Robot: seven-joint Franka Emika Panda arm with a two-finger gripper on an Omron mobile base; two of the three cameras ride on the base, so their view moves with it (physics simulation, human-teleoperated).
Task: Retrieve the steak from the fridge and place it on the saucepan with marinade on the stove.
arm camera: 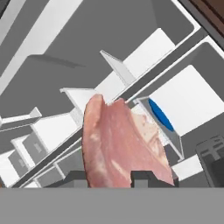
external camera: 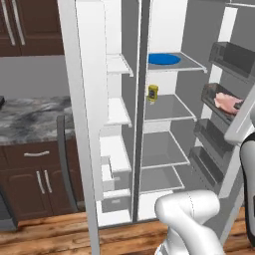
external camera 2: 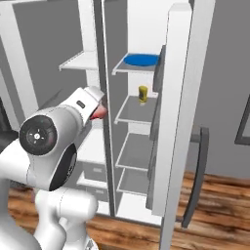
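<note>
Steak (arm camera: pixel 122 144) is in the gripper (arm camera: pixel 111 179): hand view has the two dark fingertips at the bottom edge with the pinkish slab rising from between them, so the pincer is clamped on the steak's near edge and the rest of the slab sticks out ahead of the hand. Fridge (external camera: pixel 89 124) stands open, both doors swung wide. Right base view shows a sliver of pink at the hand end of the arm, out in front of the fridge's shelves rather than resting on any of them; from that I'd say the meat is clear of the fridge, carried in the air. Left base view also has a pink slab-shaped patch level with the door bins on the fridge's right door, next to the white arm link; can't tell if that is the held steak seen from the other side or something sitting in the bin. Blue plate (external camera: pixel 164 59) sits on the fridge's top right shelf, small yellow jar (external camera: pixel 153 93) one shelf below it. Handling judgement: thin, light, probably soft and slick, so an edge pinch lets it droop or slip if the arm swings hard. A hold nearer the middle of the slab would be safer; with this grip, move slowly and keep the slab hanging flat.
</note>
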